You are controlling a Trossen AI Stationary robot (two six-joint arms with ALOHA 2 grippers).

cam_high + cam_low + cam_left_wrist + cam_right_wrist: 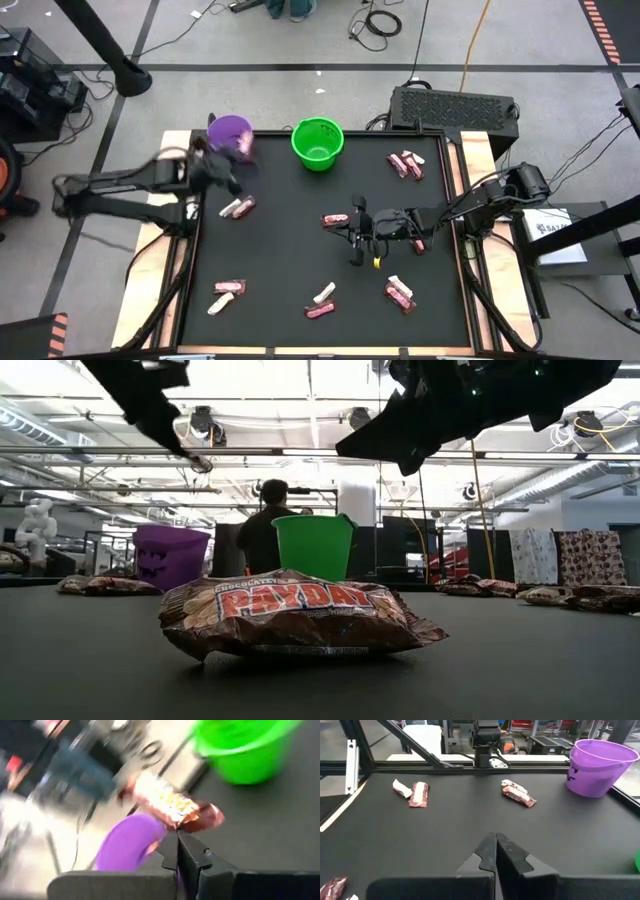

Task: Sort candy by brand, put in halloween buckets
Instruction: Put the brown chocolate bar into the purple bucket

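Candy bar [175, 807] in a red-brown wrapper is clamped in the left gripper [177, 837] just beside the purple bucket [231, 132]. Next: centre over its rim, then release. Right gripper [495, 842] waits together, mid-tabletop.

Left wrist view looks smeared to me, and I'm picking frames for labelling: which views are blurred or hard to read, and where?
Left wrist view: motion-smeared, the candy bar at the shut left gripper and the purple bucket soft. High view: left arm blurred beside the purple bucket. Low view: arms backlit into silhouettes by ceiling lights, Payday bar sharp. Right wrist view: crisp, right gripper shut.
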